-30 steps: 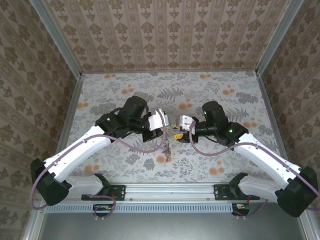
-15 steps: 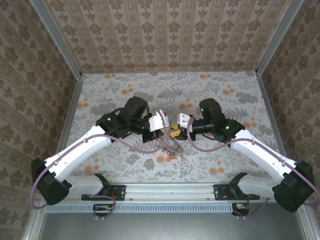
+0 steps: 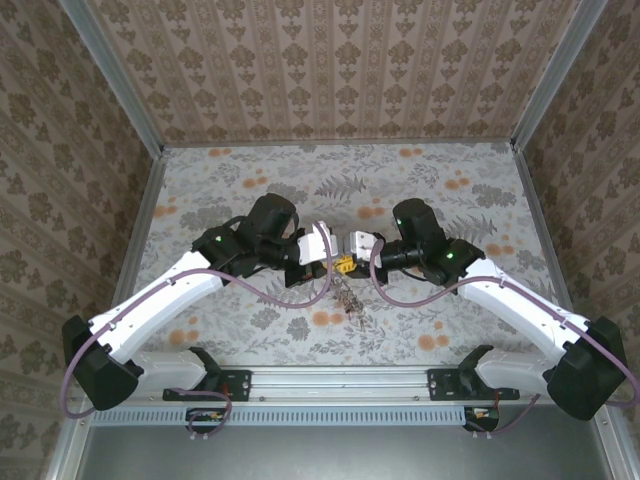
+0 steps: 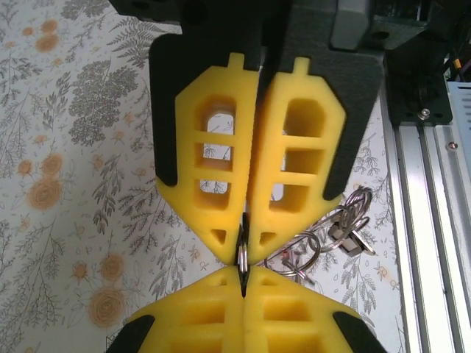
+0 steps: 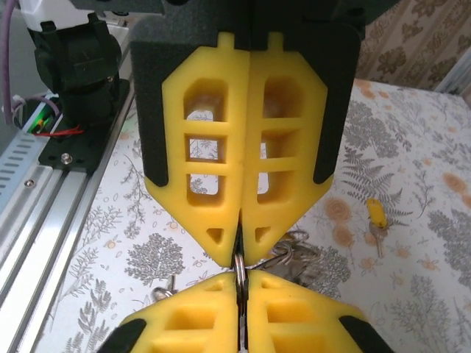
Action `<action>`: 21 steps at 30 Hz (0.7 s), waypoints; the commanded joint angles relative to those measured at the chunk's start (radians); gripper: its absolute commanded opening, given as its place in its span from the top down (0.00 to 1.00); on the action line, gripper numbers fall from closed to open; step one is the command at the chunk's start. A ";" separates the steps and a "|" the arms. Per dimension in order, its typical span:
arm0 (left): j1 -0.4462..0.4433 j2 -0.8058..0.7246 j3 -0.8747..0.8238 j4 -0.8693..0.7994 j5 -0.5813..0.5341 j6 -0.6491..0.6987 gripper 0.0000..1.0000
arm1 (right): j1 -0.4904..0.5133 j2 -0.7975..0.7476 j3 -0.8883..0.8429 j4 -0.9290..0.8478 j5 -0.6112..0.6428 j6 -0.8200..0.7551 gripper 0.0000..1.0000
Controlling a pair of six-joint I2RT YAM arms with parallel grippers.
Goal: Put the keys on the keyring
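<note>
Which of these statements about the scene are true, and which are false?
1. The left gripper and the right gripper are both shut on the keyring. True.
2. The fingers are blue. False: they are yellow.
3. The yellow-headed key hangs from the keyring. False: it lies on the table, apart from the ring.
4. The two grippers meet fingertip to fingertip. True.
</note>
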 commanded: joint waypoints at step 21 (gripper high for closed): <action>0.077 -0.250 -0.200 0.220 0.077 -0.130 0.68 | 0.000 -0.073 -0.207 0.627 -0.099 0.455 1.00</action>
